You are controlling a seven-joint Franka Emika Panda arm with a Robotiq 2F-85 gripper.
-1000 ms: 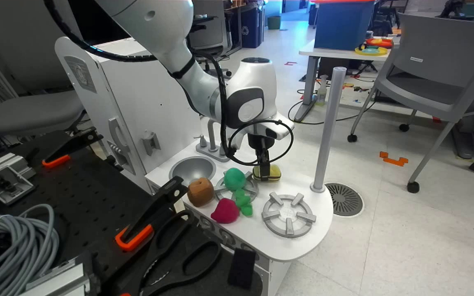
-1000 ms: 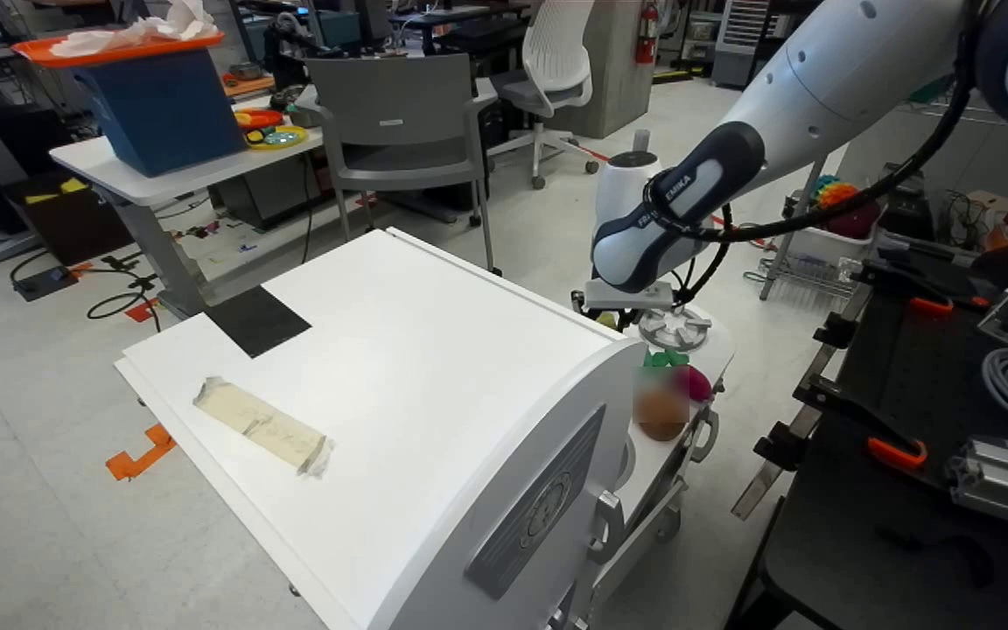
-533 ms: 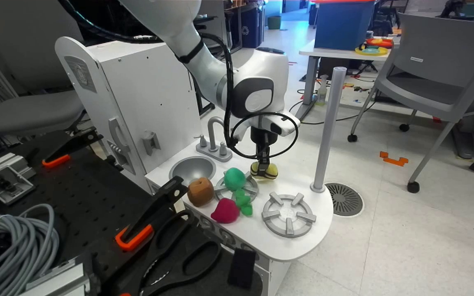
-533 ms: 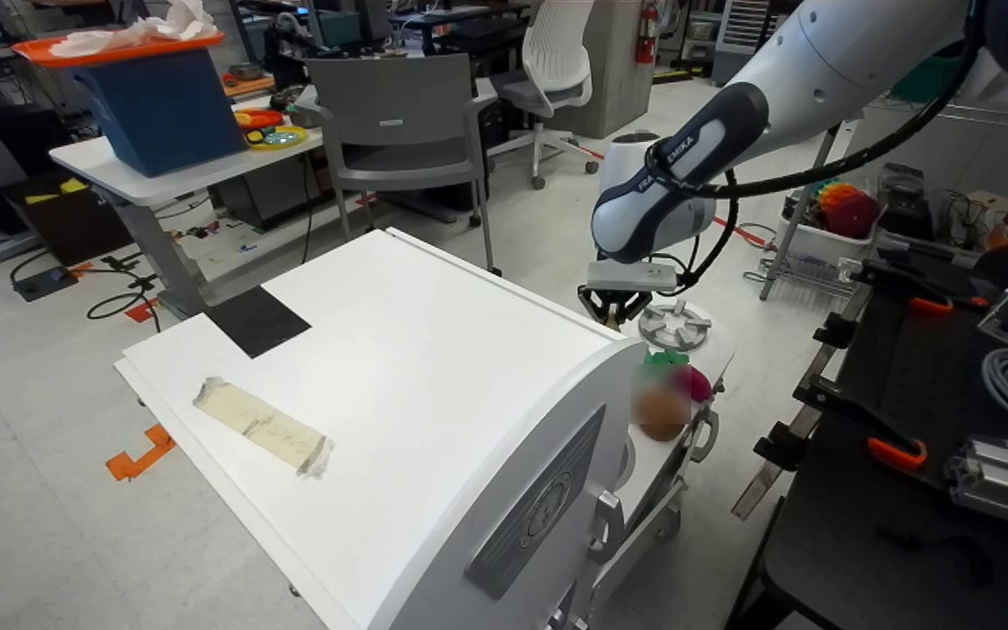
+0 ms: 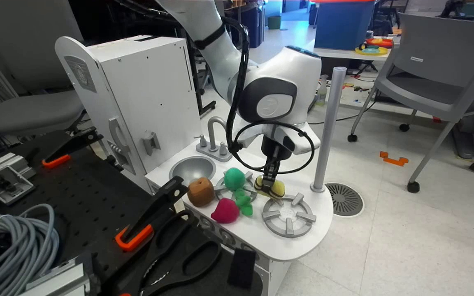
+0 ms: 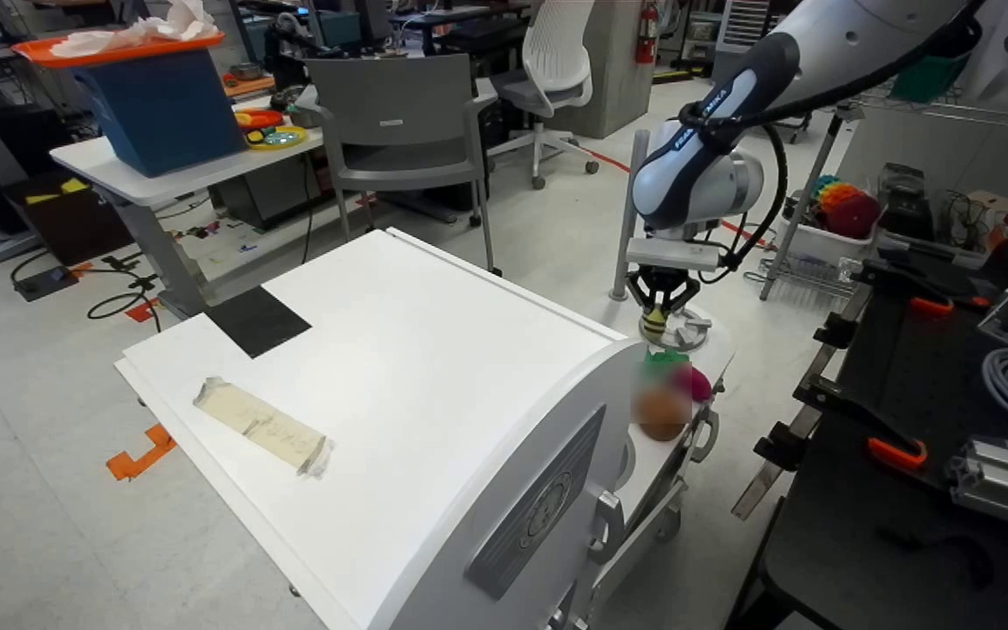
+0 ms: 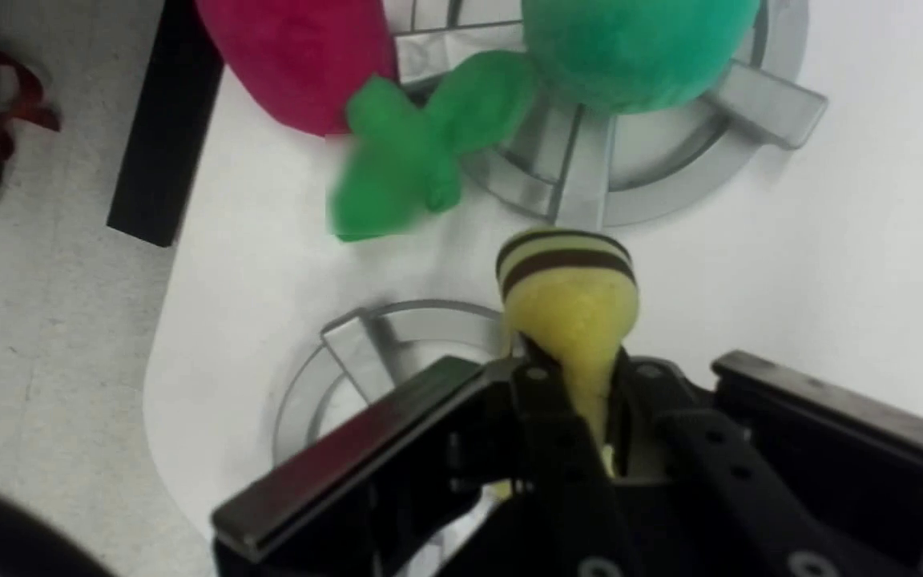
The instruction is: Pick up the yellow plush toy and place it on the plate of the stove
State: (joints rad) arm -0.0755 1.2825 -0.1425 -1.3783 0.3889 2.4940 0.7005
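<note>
Toy (image 5: pixel 278 189) is pinched in the gripper (image 7: pixel 582 373) at the edge of the outer burner (image 5: pixel 289 226) (clearance beneath unclear), and a release here, off-centre, would likely tip it off the raised spokes (image 5: pixel 270 214) onto the counter (image 5: pixel 290 248).

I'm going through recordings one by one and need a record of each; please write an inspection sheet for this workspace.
Surface: top of the white stove, with a sink and grey post
Job's things: yellow toy overlaps the burner by the post in both exterior views; whether they touch cannot be told
Clutter: green ball on the second burner; pink toy, green leaves and brown toy close by
Tool: closed on the yellow toy
Cables: black cable strung along the arm; grey coil on the black bench
Surroundings: blue bin, grey chair, an orange piece on the floor
</note>
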